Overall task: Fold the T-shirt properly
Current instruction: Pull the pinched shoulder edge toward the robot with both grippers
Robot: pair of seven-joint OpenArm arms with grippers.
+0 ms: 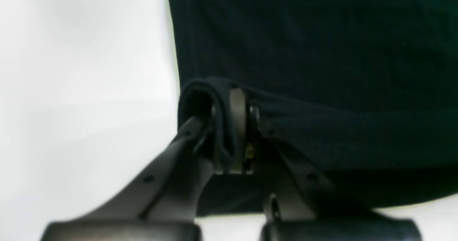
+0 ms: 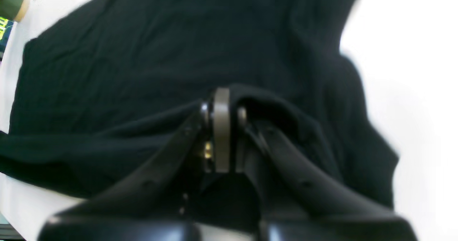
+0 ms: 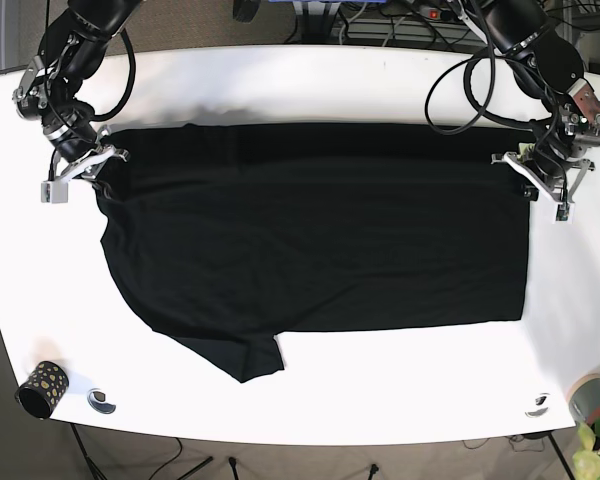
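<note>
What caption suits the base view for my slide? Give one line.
Left hand and right hand each grip a far corner of the black T-shirt on the white table.

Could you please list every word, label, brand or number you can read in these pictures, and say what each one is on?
No text can be read in any view.
Yellow-green printed object at the left edge of the right wrist view: marks too blurred and cropped to read.
Black T-shirt: no print or label visible.
Dotted cup on the white table: a pattern only, no letters.

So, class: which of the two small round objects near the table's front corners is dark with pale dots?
The cup at the front corner on the right arm's side; the other is plain grey.
</note>
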